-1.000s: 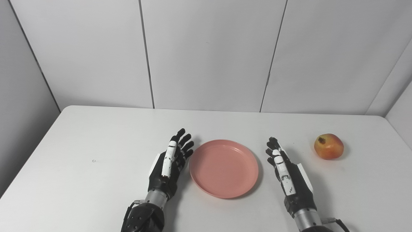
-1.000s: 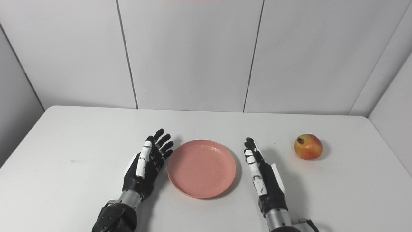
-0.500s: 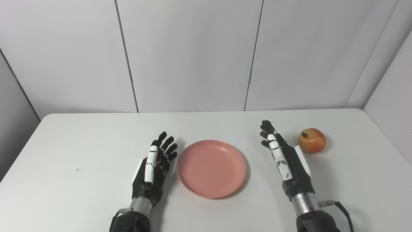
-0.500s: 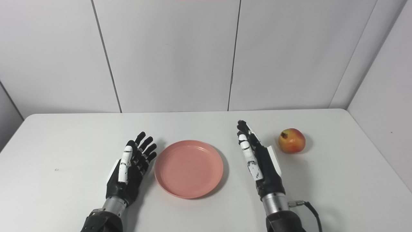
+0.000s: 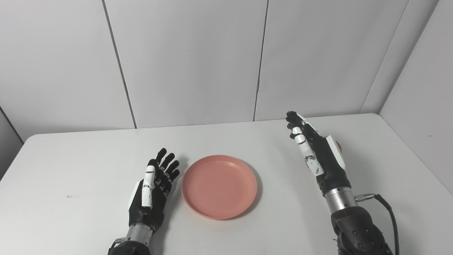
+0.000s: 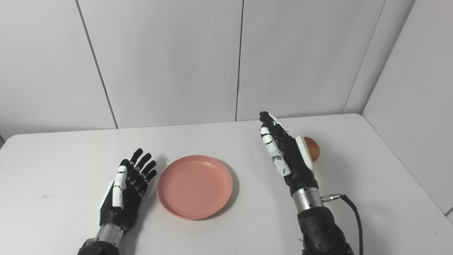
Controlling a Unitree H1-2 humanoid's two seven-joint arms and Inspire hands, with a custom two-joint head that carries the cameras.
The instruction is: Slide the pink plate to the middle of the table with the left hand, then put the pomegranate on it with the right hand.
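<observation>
The right hand (image 6: 286,156) hovers raised above the table (image 6: 226,226) with fingers straight and close together, gripping nothing, its palm side turned toward the pomegranate (image 6: 313,148), which sits on the table just beyond and to the right of the hand, half hidden behind the white back plate; I judge this stance is a reach set up to wrap the fruit from its left side, though whether hand and fruit touch cannot be told. To the left of that hand, well apart, the pink plate (image 5: 219,186) lies flat and empty near the table's middle, so the slide looks done and the plate waits as the landing spot. Just beside the plate's left rim rests the left hand (image 5: 153,187), fingers loose and apart, holding nothing, apparently parked clear so it will not block the drop. The right hand stands between the fruit and the plate. A black cable (image 6: 350,212) loops off the right wrist and might drag. White wall panels (image 6: 170,60) stand behind.
</observation>
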